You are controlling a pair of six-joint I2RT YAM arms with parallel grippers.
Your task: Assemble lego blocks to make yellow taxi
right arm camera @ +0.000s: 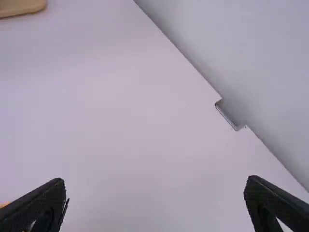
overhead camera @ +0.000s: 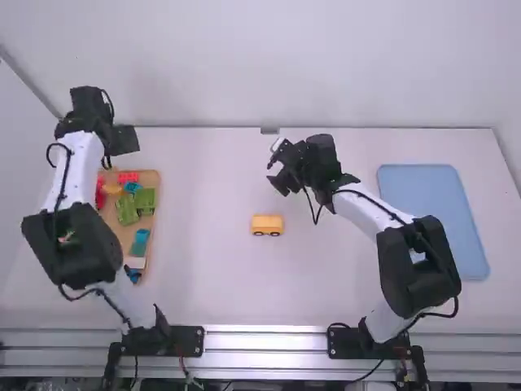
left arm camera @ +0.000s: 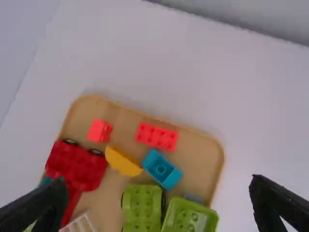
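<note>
High view: yellow car (overhead camera: 267,225) on the worktop (overhead camera: 212,277), near the middle, between the two arms and well apart from both trays. Long axis runs side to side, roughly parallel to the near edge. A wheeled flank faces the arm bases; which end is the nose, cannot tell. Sits level.

Looks: short, boxy body, warm yellow, top flat and a shade paler. Two small dark wheels along the near flank, one toward each end.

Left gripper (overhead camera: 120,148): above the far end of the wooden tray (overhead camera: 152,177). Fingers (left arm camera: 38,207) spread wide, nothing between them.

Right gripper (overhead camera: 278,169): over the worktop, beyond the yellow car on its far side. Fingers (right arm camera: 270,205) likewise wide apart, empty.

Wooden tray, on the left of the worktop, holds mixed pieces. Left wrist view: yellow piece (left arm camera: 121,162), one edge curved, beside a blue block (left arm camera: 162,169); red brick (left arm camera: 157,136), studded, two rows; small red block (left arm camera: 99,130); red car (left arm camera: 79,164) with dark wheels; green car (left arm camera: 142,203) just beside a green block (left arm camera: 190,217).

Blue tray (overhead camera: 431,212): right side of the worktop, partly behind the right arm.
</note>
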